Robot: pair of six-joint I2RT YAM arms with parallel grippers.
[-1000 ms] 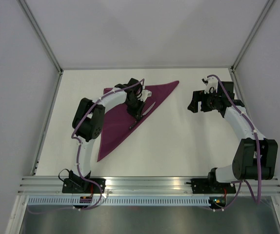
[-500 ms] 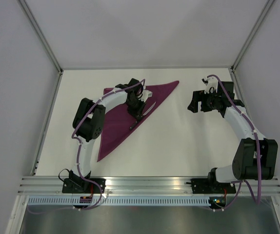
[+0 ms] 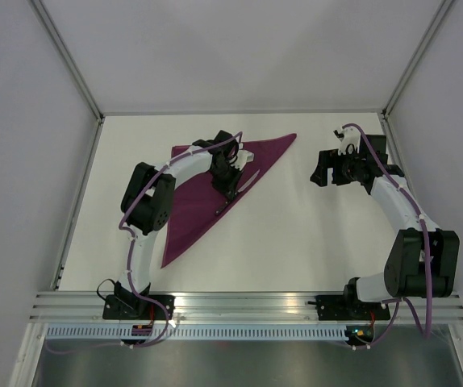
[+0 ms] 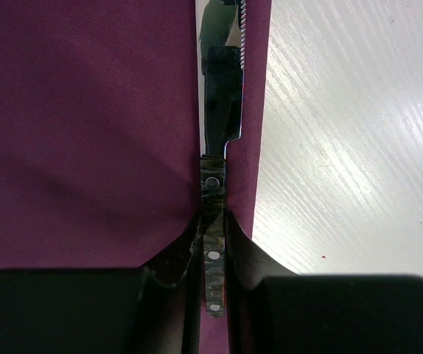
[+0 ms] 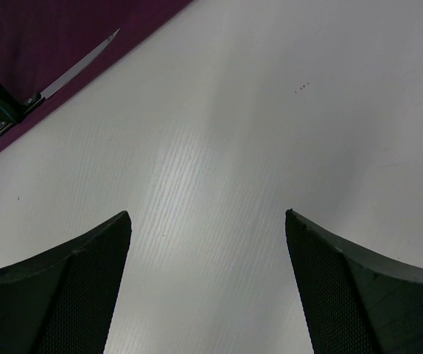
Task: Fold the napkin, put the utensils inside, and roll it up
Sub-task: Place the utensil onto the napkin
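Note:
The magenta napkin lies folded into a long triangle on the white table, left of centre. My left gripper hovers over its right-hand folded edge, shut on the dark riveted handle of a knife. In the left wrist view the fingers pinch the handle from both sides, and the serrated silvery blade points away along the napkin's edge. The right wrist view shows the same knife over the napkin. My right gripper stands open over bare table at the right, nothing between its fingers.
A metal frame rail borders the table on the left, with another at the near edge. White walls close in the back and sides. Bare white tabletop lies between the napkin and the right arm.
The left wrist has shifted slightly to the right, still holding the knife over the napkin's edge. The right arm has not moved.

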